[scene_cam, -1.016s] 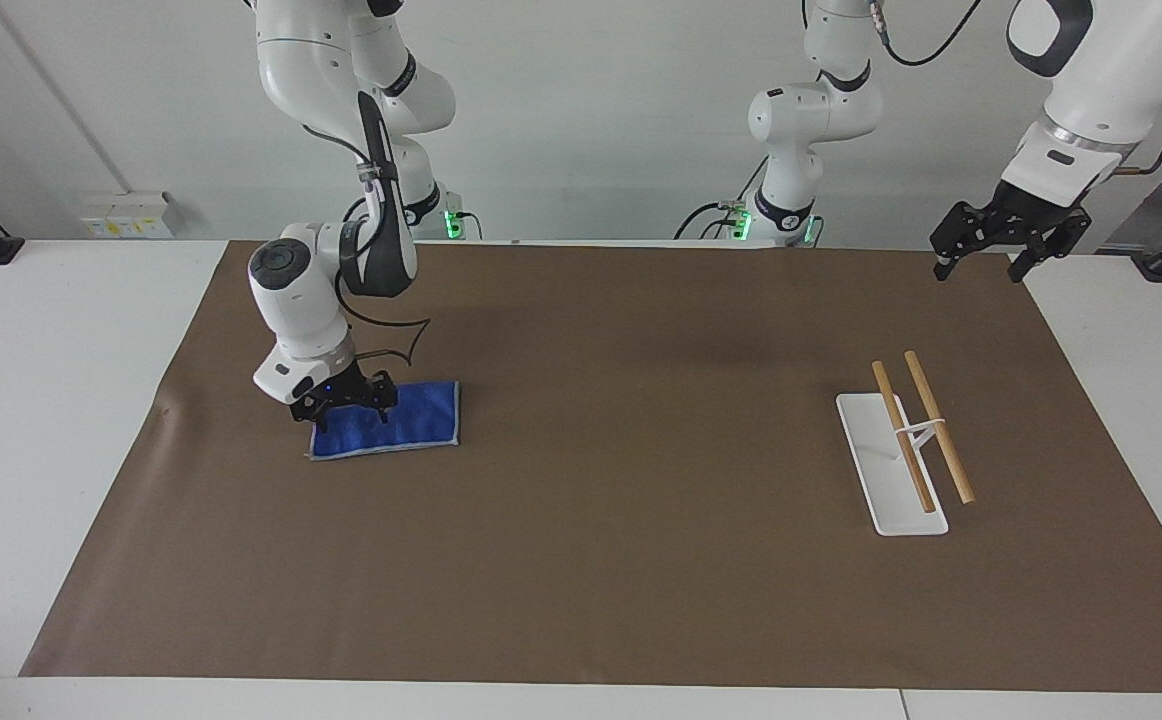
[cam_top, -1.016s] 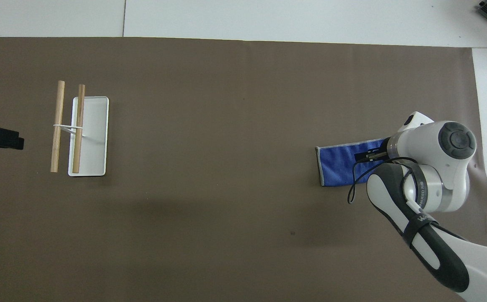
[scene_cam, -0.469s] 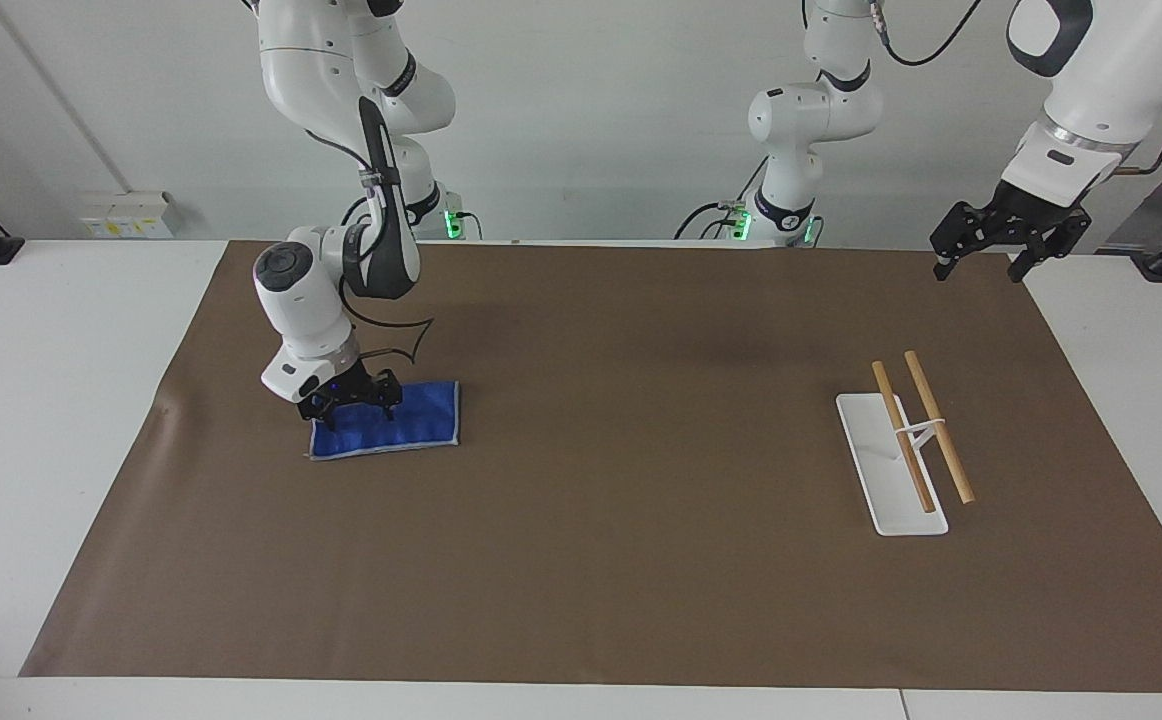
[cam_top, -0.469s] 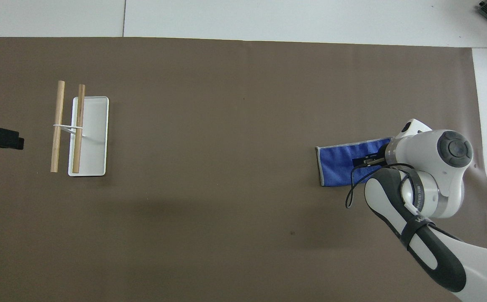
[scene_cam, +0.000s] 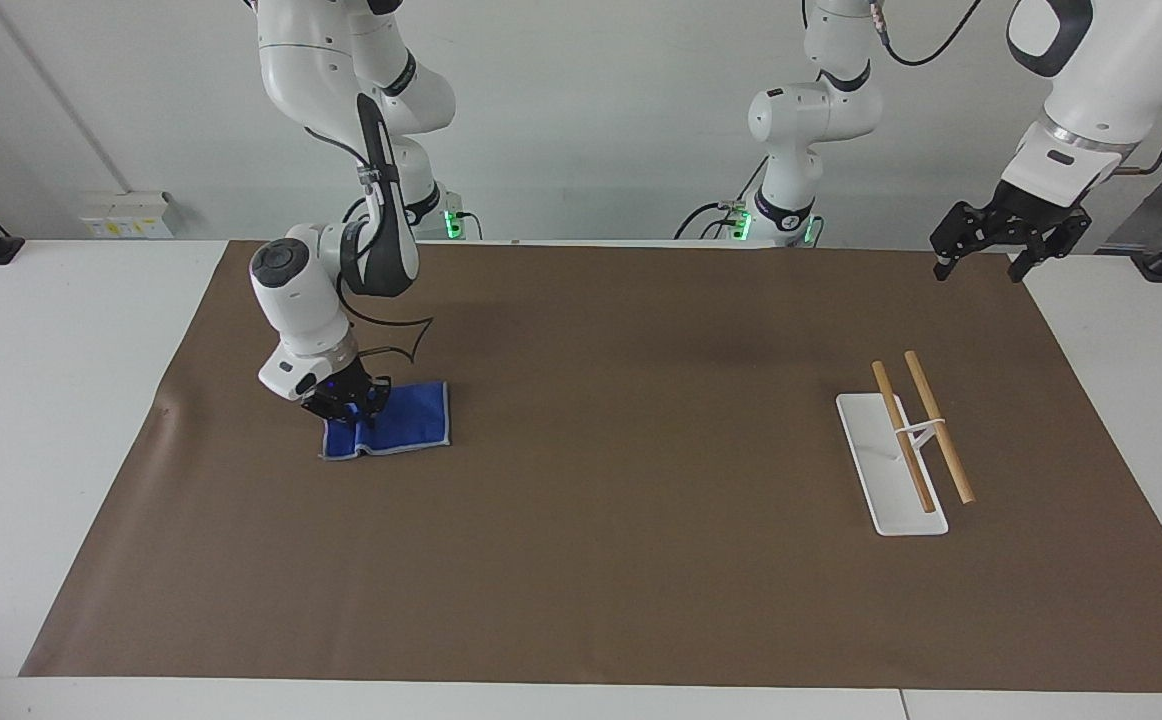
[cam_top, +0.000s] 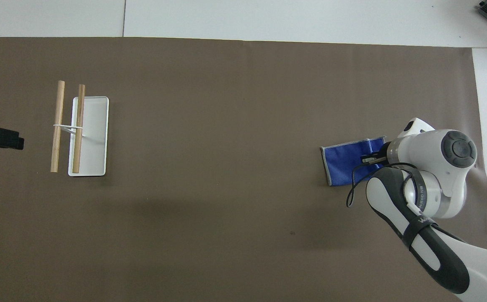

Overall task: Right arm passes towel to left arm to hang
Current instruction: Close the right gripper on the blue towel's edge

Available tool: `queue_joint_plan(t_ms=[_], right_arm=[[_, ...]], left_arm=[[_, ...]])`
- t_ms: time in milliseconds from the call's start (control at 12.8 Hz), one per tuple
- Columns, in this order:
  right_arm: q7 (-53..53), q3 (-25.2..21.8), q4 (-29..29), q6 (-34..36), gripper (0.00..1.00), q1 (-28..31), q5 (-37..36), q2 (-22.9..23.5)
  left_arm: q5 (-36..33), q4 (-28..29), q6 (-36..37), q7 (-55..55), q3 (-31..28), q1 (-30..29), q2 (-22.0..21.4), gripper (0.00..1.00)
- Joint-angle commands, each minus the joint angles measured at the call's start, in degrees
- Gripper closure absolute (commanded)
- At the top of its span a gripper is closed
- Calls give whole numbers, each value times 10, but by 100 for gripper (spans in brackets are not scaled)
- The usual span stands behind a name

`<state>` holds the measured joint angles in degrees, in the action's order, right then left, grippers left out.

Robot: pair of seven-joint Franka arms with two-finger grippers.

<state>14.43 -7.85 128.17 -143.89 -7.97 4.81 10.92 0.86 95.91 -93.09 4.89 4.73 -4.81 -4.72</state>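
Jaws of the right gripper (scene_cam: 349, 412) are still closing on the towel (scene_cam: 403, 421), pinching the end of the cloth that lies toward the right arm's end of the desk (scene_cam: 581, 600); I see that end bunched up under the gripper, the rest of the blue cloth flat on the brown mat (scene_cam: 621, 560). From overhead, the same gripper (cam_top: 369, 158) sits at the towel's (cam_top: 346, 163) edge. Jaws of the left gripper (scene_cam: 981, 262) stand spread wide and grasp nothing; I keep that arm waiting in the air over the mat's corner, at the left arm's end. Near that end, well apart from the towel, stands a white rack (scene_cam: 871, 470) carrying two wooden rails (scene_cam: 935, 425).
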Motion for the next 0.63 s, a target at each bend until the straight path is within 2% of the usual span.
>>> queue_joint_plan(t_ms=[0,313,547], right_arm=[[-18,4,-47,64,100,1,24,-6],[-108,5,-93,102,100,-34,49,-13],[-196,6,-197,212,100,-56,61,-16]], left_arm=[[-10,9,5,-6,-2,1,-13,0],[-10,9,5,-6,-2,1,-13,0],[-10,9,5,-7,-1,2,-13,0]])
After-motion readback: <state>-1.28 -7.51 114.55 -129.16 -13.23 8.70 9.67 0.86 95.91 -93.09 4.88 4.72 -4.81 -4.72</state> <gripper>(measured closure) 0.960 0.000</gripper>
